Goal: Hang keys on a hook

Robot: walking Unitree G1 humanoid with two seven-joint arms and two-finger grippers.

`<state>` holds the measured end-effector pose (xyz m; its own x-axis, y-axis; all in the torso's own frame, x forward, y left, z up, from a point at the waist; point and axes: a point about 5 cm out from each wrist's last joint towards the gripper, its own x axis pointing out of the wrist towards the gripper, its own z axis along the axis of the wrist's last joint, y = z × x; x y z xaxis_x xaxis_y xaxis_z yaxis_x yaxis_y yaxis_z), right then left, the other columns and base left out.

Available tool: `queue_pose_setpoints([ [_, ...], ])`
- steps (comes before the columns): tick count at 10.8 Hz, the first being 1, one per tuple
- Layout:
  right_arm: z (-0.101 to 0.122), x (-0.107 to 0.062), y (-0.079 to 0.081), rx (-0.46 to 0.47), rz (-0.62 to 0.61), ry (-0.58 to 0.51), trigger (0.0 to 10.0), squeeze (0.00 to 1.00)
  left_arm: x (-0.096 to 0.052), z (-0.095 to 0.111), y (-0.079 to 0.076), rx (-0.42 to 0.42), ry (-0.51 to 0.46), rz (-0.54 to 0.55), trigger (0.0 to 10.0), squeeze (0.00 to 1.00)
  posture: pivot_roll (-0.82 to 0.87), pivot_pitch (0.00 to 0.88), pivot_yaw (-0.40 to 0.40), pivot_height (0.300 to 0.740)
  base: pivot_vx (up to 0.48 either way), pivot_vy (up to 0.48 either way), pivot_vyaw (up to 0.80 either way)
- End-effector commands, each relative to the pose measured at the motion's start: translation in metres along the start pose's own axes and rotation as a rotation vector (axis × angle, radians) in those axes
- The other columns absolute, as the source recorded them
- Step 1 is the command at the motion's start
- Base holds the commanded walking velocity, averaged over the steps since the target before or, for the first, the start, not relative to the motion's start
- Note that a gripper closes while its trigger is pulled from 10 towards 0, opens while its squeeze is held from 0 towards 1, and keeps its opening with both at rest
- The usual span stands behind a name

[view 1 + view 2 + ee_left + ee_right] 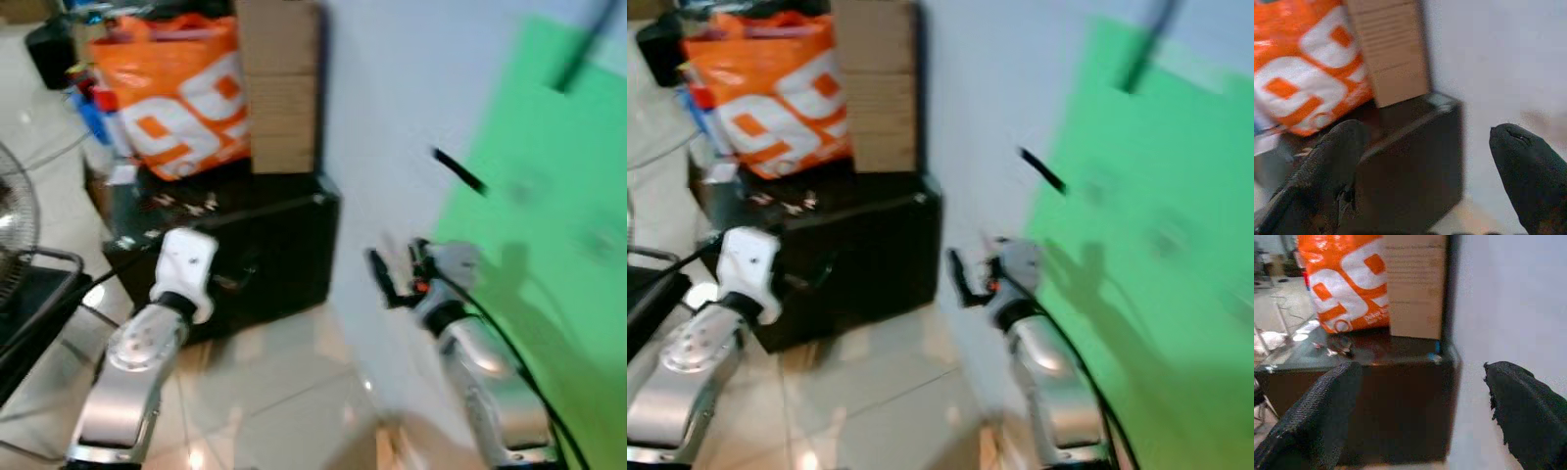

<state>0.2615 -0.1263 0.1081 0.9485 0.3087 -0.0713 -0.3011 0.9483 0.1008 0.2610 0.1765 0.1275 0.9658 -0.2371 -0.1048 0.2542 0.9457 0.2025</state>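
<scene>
the keys [1337,346] lie as a small metallic cluster on the glossy top of a black cabinet [265,255], toward its front edge and just in front of an orange and white plastic bag [176,93]; blur keeps finer detail from being made out. the bag stands on the cabinet's top toward its left side, and a tall cardboard box [279,83] stands just beside it at the back right corner, against the white wall [392,88]. on that wall, to the right of the cabinet, a short dark hook [458,171] sticks out at a slant, near the edge of a large green sheet [549,225] that covers the wall's right part. the right gripper [397,272] is raised in front of the wall, below the hook and apart from it, its two black fingers [1528,401] spread wide with nothing between them. the left gripper [1425,161] is held up before the cabinet's front face, its fingers also well apart and empty. at the far left edge part of a fan [18,220] shows over the pale tiled floor [284,392], with dark cables trailing near it.
</scene>
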Motion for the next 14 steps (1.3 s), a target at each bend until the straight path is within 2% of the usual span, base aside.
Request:
queue_pose_setpoints([
  [1, 0.0003, -0.0029, -0.0109, -0.021, -0.039, 0.004, 10.0, 1.00, 0.0024, 0.0050, -0.0048, 0.005, -0.022, -0.020, 10.0, 0.08, -0.07, 0.000, 0.015, 0.740, 0.390, 0.000, 0.00],
  [9, -0.0022, -0.0044, -0.0115, -0.020, -0.063, 0.001, 10.0, 1.00, 0.0066, 0.0071, -0.0018, 0.014, -0.029, -0.034, 10.0, 0.12, -0.08, 0.000, 0.044, 0.740, 0.401, 0.000, 0.00],
  [11, -0.0021, -0.0040, -0.0084, -0.031, -0.023, 0.001, 10.0, 1.00, 0.0071, 0.0075, -0.0011, 0.017, -0.031, -0.034, 10.0, 0.13, -0.08, 0.000, 0.042, 0.740, 0.405, 0.000, 0.00],
  [14, -0.0024, -0.0038, -0.0066, -0.037, -0.004, 0.002, 10.0, 1.00, 0.0066, 0.0074, -0.0005, 0.020, -0.033, -0.035, 10.0, 0.12, -0.07, 0.000, 0.032, 0.740, 0.400, 0.000, 0.78],
])
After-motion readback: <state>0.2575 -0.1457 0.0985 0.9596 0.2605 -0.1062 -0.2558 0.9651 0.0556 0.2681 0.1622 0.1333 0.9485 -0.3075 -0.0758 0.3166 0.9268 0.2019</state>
